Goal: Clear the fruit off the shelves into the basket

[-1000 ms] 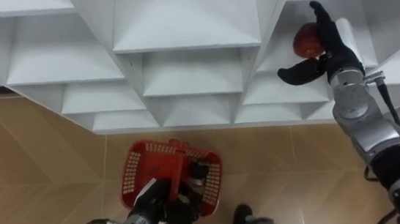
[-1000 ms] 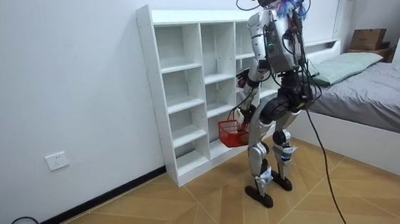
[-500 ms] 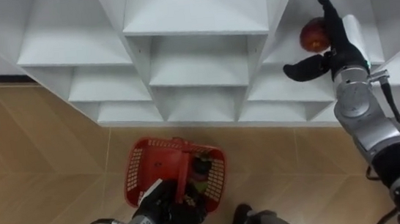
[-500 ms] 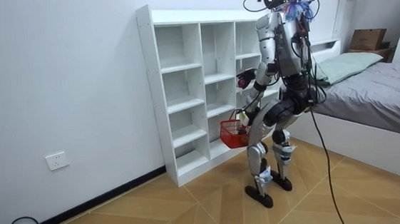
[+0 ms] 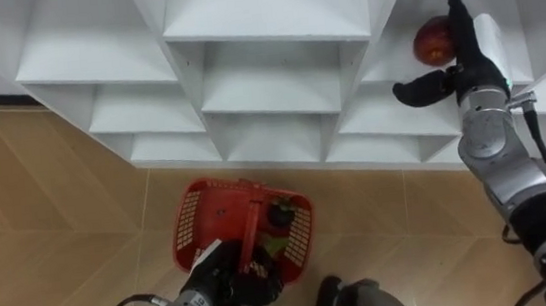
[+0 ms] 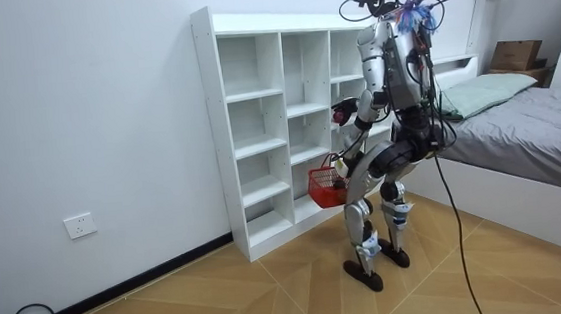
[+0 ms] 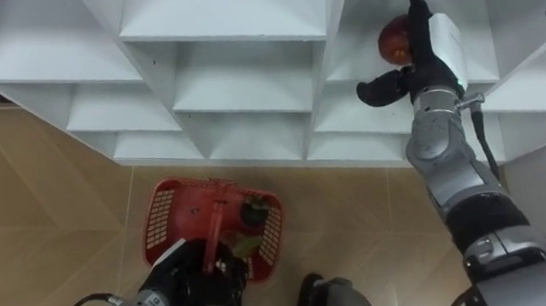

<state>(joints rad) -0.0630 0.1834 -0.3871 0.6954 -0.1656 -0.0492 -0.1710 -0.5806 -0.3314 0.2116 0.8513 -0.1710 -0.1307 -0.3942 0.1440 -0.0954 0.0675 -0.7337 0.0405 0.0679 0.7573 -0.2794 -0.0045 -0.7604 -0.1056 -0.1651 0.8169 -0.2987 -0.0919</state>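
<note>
R hand [image 5: 466,54] lay against red apple [image 5: 432,41] in upper right compartment of white shelf unit [image 5: 261,26]; fingers straight, thumb spread, no grip yet. L hand [image 5: 217,279] clenched on handle of red basket [image 5: 189,219], low nr floor. Risk: straight fingers could nudge round apple deeper, or off shelf edge, missing basket.

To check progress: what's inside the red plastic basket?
The red plastic basket holds a dark round item and a yellow-green item; the left hand gripping its handle hides the near end.
</note>
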